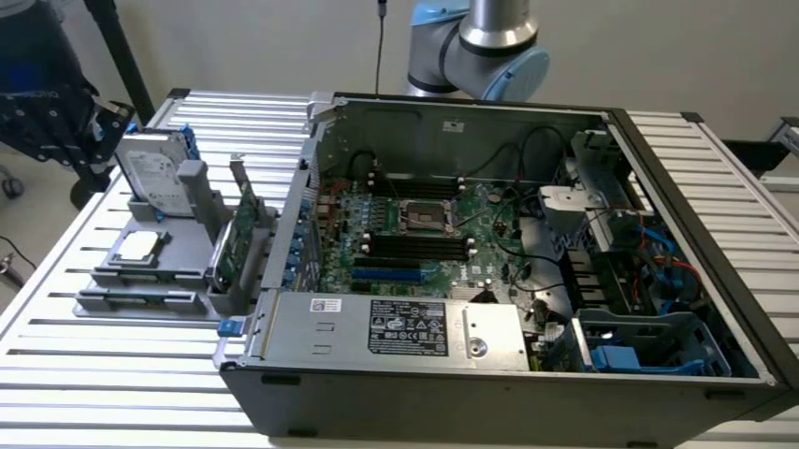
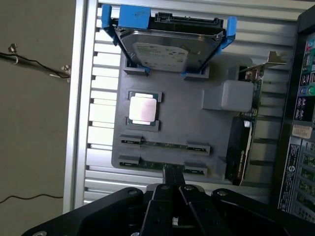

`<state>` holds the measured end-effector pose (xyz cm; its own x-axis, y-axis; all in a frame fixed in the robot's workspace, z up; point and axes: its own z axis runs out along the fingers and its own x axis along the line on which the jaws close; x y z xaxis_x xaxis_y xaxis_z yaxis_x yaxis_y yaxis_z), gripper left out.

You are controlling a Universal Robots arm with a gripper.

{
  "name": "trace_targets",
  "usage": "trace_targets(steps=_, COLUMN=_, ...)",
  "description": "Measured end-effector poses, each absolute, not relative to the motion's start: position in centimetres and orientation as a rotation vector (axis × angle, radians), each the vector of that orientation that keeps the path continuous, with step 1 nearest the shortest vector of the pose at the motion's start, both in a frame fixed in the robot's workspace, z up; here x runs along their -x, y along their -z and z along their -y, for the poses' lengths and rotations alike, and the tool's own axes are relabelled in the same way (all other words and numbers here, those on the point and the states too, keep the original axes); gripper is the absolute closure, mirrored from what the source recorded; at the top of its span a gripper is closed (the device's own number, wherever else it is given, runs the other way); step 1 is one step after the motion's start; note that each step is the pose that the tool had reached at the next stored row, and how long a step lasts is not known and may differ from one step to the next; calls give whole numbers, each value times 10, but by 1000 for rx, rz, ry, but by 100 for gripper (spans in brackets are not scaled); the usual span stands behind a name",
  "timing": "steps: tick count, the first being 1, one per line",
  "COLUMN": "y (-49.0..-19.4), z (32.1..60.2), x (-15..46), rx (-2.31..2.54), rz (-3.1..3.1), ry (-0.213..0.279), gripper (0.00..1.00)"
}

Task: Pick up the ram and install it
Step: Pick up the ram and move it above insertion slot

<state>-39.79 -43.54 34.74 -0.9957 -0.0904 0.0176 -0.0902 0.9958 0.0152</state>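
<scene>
The gripper (image 2: 173, 169) is seen in the wrist view with its two fingers pressed together and nothing held between them. Its tips are lined up over the ram (image 2: 150, 166), and they do not touch it. The ram is seated on edge in the outermost slot of a grey tray (image 2: 206, 128), and a second stick (image 2: 165, 145) is set on edge in the slot just beside it.

In the exterior view, the tray (image 1: 125, 307) is placed on a slatted table (image 1: 112, 393) at nine o'clock from the open computer case (image 1: 500, 407). The ram slots are found at the tray's six o'clock end. A processor (image 1: 138, 245) is set at its middle and a hard drive (image 1: 152, 173) is stood at twelve o'clock. A green card (image 1: 238, 234) is held upright along the three o'clock side. The arm (image 1: 481, 42) is seen at twelve o'clock from the case.
</scene>
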Motion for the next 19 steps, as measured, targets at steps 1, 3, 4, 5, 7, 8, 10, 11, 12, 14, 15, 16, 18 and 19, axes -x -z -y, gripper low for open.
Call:
trace_targets(steps=1, y=-347, z=435, x=398, rx=-157, rz=3119, ry=22, gripper=89)
trace_targets(steps=3, y=-347, z=435, x=398, rx=-203, rz=3116, ry=22, gripper=89)
trace_targets(steps=4, y=-347, z=435, x=398, rx=-230, rz=3114, ry=22, gripper=89)
trace_targets(steps=5, y=-347, z=435, x=399, rx=-260, rz=3112, ry=21, gripper=89)
trace_targets(steps=7, y=-347, z=435, x=399, rx=-316, rz=3106, ry=21, gripper=89)
trace_targets(steps=8, y=-347, z=435, x=399, rx=-344, rz=3103, ry=20, gripper=89)
trace_targets(steps=10, y=-348, z=435, x=399, rx=-400, rz=3096, ry=20, gripper=89)
trace_targets(steps=11, y=-347, z=435, x=399, rx=-427, rz=3093, ry=20, gripper=89)
trace_targets(steps=12, y=-347, z=435, x=399, rx=-457, rz=3088, ry=19, gripper=89)
trace_targets(steps=14, y=-347, z=435, x=399, rx=-512, rz=3079, ry=19, gripper=89)
trace_targets(steps=15, y=-347, z=435, x=399, rx=-540, rz=3075, ry=18, gripper=89)
trace_targets(steps=16, y=-347, z=435, x=399, rx=-568, rz=3069, ry=18, gripper=89)
trace_targets(steps=18, y=-347, z=435, x=399, rx=-625, rz=3058, ry=18, gripper=89)
trace_targets(steps=19, y=-347, z=435, x=399, rx=-653, rz=3052, ry=17, gripper=89)
